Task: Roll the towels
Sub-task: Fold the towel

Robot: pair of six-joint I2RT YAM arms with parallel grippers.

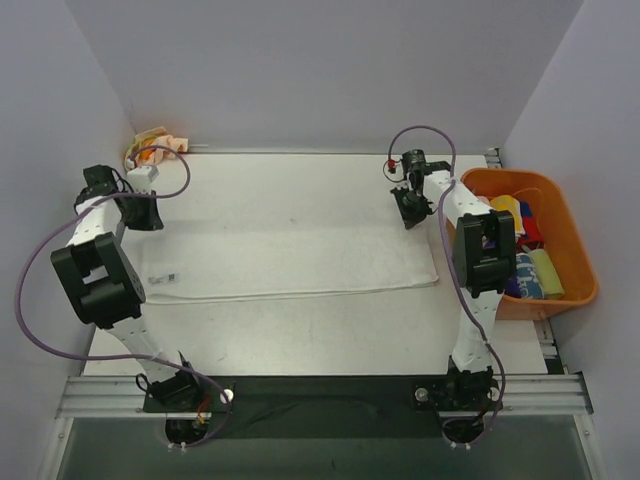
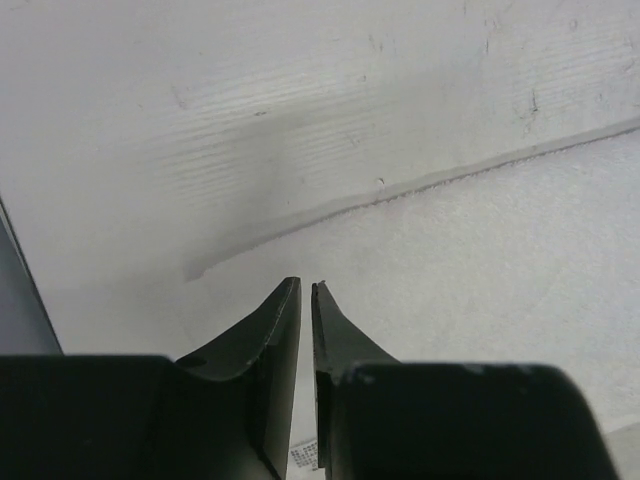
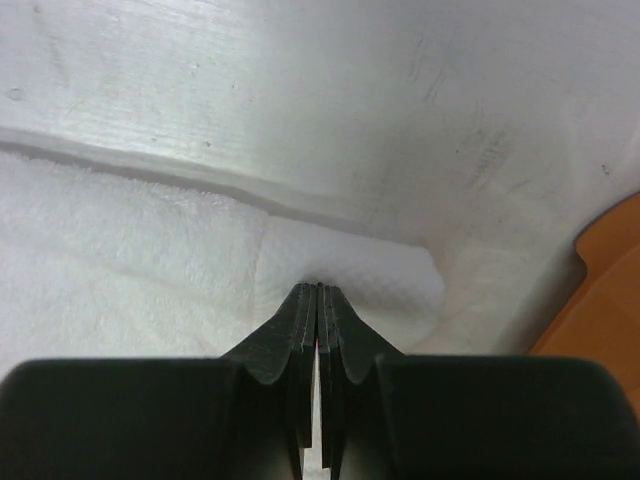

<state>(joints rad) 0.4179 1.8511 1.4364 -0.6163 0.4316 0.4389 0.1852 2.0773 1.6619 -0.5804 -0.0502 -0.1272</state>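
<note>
A large white towel (image 1: 290,240) lies spread flat across the table. My right gripper (image 1: 410,212) is at its far right corner. In the right wrist view that gripper (image 3: 319,287) is shut, and the towel (image 3: 120,260) puckers up around its tips. My left gripper (image 1: 140,215) is over the towel's far left corner. In the left wrist view its jaws (image 2: 306,285) stand a narrow slit apart, with the towel (image 2: 480,280) flat below and nothing seen between the tips. A cream towel with orange blotches (image 1: 158,143) sits bunched in the far left corner.
An orange bin (image 1: 500,176) stands at the right edge, close beside the right arm, and holds several coloured rolled towels (image 1: 530,265); its rim (image 3: 610,290) shows in the right wrist view. White walls close in the table on three sides. A small label (image 1: 165,278) sits on the towel's near left part.
</note>
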